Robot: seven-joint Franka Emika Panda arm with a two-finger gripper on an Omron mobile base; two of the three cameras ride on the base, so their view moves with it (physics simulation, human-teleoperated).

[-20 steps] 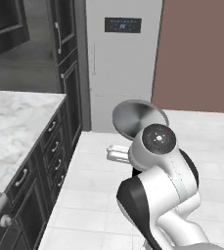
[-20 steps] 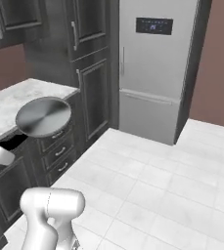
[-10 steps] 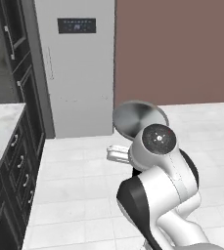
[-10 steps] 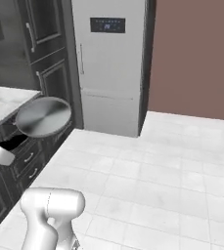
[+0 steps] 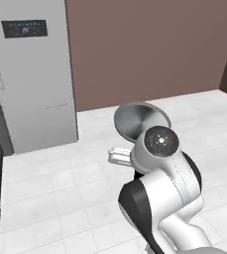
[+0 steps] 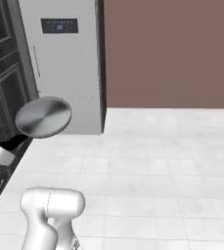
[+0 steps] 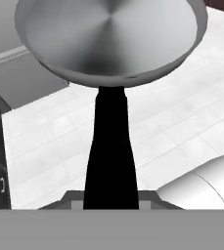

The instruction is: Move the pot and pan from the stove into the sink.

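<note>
Gripper (image 7: 111,202) is closed on the black handle of the pan (image 7: 108,41) and holds it in the air above the white floor (image 5: 45,188), near the fridge (image 6: 64,63).

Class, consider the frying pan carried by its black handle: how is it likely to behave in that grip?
The pan looks rigid metal, so it probably won't flex. Its bowl sits far beyond the gripper, held by the handle alone, so it may sag or twist. The smooth handle might slip.
</note>
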